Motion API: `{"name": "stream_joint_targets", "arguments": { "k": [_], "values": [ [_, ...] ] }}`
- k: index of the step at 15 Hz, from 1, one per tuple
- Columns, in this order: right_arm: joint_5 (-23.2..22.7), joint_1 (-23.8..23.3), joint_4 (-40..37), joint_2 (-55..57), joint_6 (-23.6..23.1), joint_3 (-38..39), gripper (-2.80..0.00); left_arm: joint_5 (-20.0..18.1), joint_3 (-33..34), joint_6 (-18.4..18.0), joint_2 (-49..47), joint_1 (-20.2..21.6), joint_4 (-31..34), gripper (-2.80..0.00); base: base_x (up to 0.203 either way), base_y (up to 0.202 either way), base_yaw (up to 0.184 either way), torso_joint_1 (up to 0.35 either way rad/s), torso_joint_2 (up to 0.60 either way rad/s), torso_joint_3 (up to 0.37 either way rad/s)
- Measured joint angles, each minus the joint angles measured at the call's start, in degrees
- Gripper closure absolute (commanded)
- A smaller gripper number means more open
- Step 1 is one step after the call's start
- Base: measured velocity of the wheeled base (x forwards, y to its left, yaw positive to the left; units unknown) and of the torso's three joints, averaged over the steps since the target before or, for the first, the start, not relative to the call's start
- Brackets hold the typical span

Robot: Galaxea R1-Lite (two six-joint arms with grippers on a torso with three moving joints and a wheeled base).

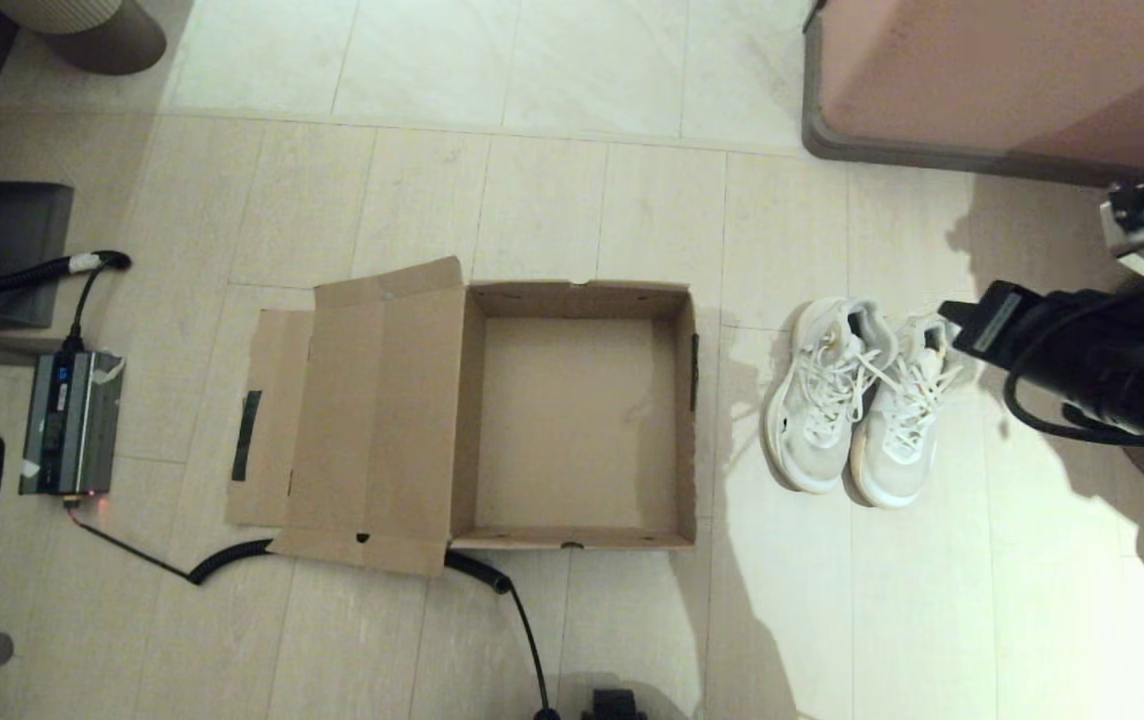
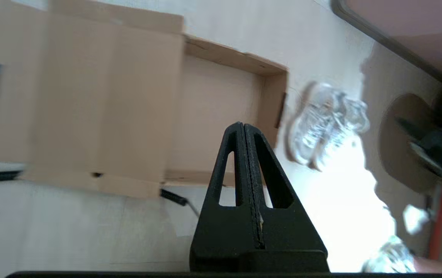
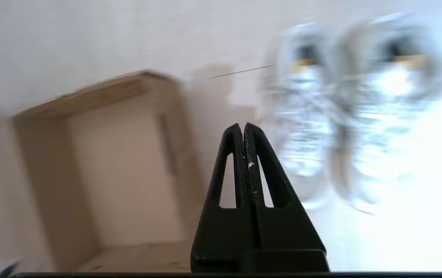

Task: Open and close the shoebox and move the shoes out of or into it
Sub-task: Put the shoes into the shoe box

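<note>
The brown cardboard shoebox (image 1: 577, 415) stands open on the floor with nothing inside. Its lid flap (image 1: 377, 420) lies folded out flat to the left, with the dark tape strip (image 1: 246, 435) on its outer edge. Two white mesh shoes (image 1: 820, 398) (image 1: 900, 420) sit side by side on the floor right of the box, toes toward me. My right arm (image 1: 1082, 355) hovers just right of the shoes; its gripper (image 3: 243, 125) is shut and holds nothing. My left gripper (image 2: 243, 125) is also shut and holds nothing, nearer to me than the box.
A grey power unit (image 1: 70, 422) lies at the left, and its black coiled cable (image 1: 232, 560) runs under the box's front corner and on toward me (image 1: 524, 625). A pink piece of furniture (image 1: 1012, 80) stands at the back right. Dark furniture (image 1: 2, 250) is at the far left.
</note>
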State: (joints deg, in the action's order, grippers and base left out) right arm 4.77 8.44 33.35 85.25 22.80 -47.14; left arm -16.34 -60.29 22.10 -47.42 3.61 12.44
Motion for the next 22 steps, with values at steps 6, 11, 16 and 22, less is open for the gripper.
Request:
{"name": "stream_joint_targets", "arguments": {
  "k": [6, 11, 16, 22],
  "values": [
    [1.75, -3.67, 0.02, -13.94, -0.11, 11.87, 0.0, 6.53, 9.6, -7.91, 17.58, 2.73, 10.78, 0.0, 0.0, 0.0, 0.0, 0.0, 0.0, 0.0],
    [1.75, -3.81, -0.26, -18.62, -0.3, 14.43, 0.0, 24.19, 31.78, -19.07, 27.72, 2.95, 12.48, 0.0, 0.0, 0.0, 0.0, 0.0, 0.0, 0.0],
    [1.7, -3.81, -0.11, -20.95, -0.58, 17.1, 0.0, 30.89, 47.47, -22.37, 30.89, 2.59, 7.15, 0.0, 0.0, 0.0, 0.0, 0.0, 0.0, 0.0],
    [1.53, -3.81, -0.32, -21.91, -0.69, 17.7, 0.0, 38.61, 48.9, -28.51, 29.76, 3.04, 6.85, 0.0, 0.0, 0.0, 0.0, 0.0, 0.0, 0.0]
  ]
}}
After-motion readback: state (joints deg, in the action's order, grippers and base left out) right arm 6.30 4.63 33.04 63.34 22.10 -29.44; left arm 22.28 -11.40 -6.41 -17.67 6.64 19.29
